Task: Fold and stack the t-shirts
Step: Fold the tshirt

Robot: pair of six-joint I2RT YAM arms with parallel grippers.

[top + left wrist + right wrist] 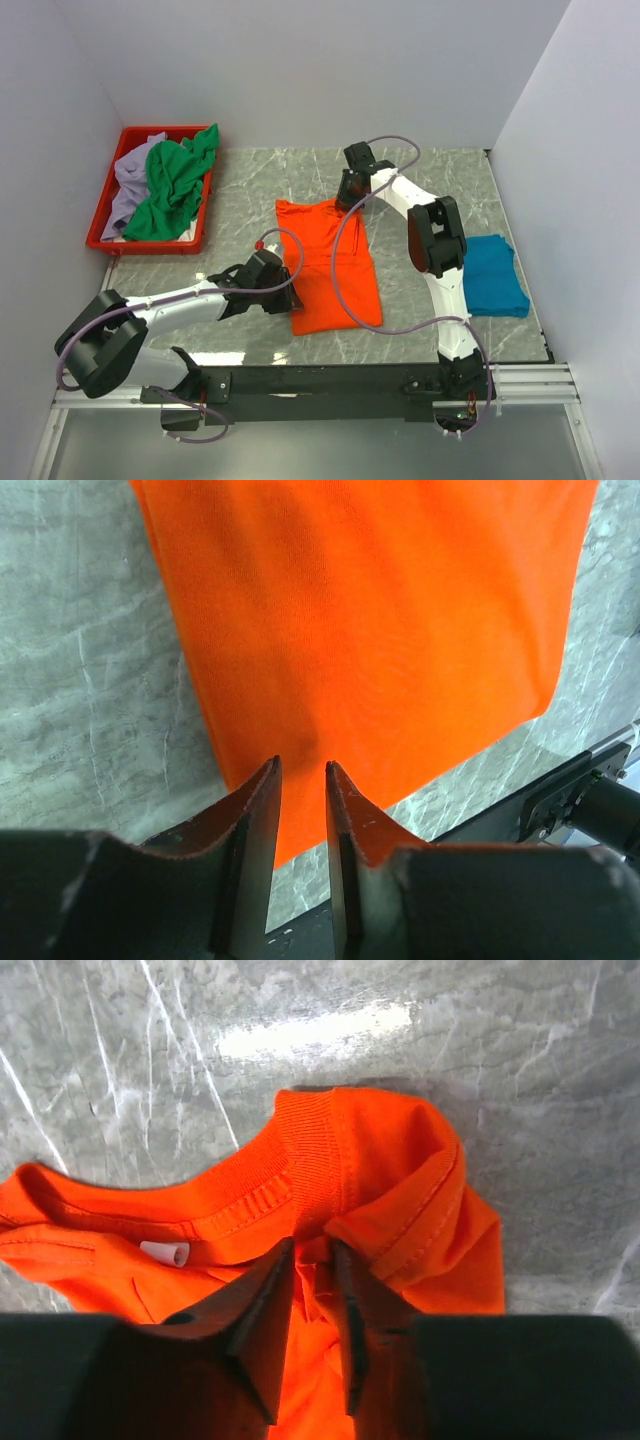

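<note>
- Top external view: the orange t-shirt [325, 270] is lying flat in the middle of the table [250, 190]. Its long axis is running from far to near, with the collar end pointing away from the arm bases and the hem toward them.
- The teal t-shirt [493, 275] is lying folded at the right side of the table. The green t-shirt [175, 185] and the lavender t-shirt [128, 185] are sitting crumpled in the red tray [105, 195] at the far left.
- The table is showing a grey marbled top, and plain white walls [300, 60] are closing it in.
- The left gripper [292, 295] is hovering at the shirt's near left edge. The left wrist view is showing its jaws a little apart with nothing between them [302, 765].
- The right gripper [347, 200] is sitting at the collar end.
- Only the right wrist view is showing the ribbed collar [250, 1195], a white label [165, 1253] and a ridge of cloth between the jaws [312, 1245]. Whether they are squeezing it cannot be told.
</note>
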